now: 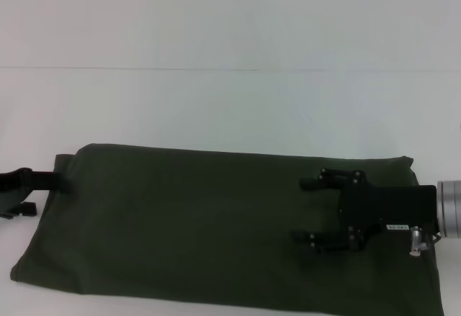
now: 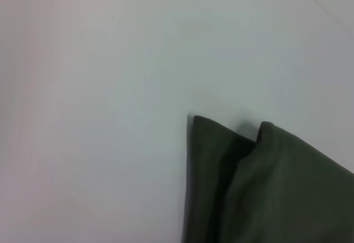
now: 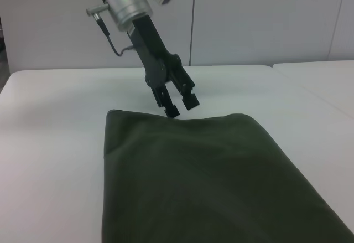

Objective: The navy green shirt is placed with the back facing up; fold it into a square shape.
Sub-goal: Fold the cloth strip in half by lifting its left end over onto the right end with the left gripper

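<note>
The navy green shirt (image 1: pixel 180 222) lies flat on the white table (image 1: pixel 216 107) as a long folded band with its plain side up. My right gripper (image 1: pixel 299 210) hovers over the band's right part, open, with nothing between its fingers. My left gripper (image 1: pixel 43 195) sits at the band's left end, open, its upper finger touching the cloth edge. The right wrist view looks along the shirt (image 3: pixel 193 176) to the left gripper (image 3: pixel 181 106), whose tips stand at the far edge. A layered corner of the shirt (image 2: pixel 276 187) fills part of the left wrist view.
A seam line (image 1: pixel 144 68) runs across the white table behind the shirt. The shirt's near edge reaches the bottom of the head view.
</note>
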Robot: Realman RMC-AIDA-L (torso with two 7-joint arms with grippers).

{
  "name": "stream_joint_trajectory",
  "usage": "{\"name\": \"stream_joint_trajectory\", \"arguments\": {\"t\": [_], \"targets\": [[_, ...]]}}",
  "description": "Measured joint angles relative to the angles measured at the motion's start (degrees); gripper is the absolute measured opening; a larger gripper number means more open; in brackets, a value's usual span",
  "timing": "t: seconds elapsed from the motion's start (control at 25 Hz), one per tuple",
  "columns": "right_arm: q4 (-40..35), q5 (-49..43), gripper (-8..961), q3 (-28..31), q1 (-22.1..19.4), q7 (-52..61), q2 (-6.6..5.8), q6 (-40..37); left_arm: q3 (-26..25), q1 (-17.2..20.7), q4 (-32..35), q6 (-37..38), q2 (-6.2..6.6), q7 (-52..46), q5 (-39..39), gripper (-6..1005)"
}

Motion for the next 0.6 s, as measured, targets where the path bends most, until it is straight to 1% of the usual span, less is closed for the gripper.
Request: {"name": "stream_joint_trajectory", "arguments": {"t": [0.16, 0.6], "targets": [[0.0, 0.0, 915, 0.0, 0.0, -0.2, 0.0, 0.0, -0.2, 0.0, 1.5, 1.4, 0.47, 0.0, 0.5, 946], [0.0, 0.0, 916, -0.2, 0.0, -0.3, 0.0, 0.0, 0.3, 0.1, 0.9, 0.9, 0.18, 0.5, 0.8, 946]]}}
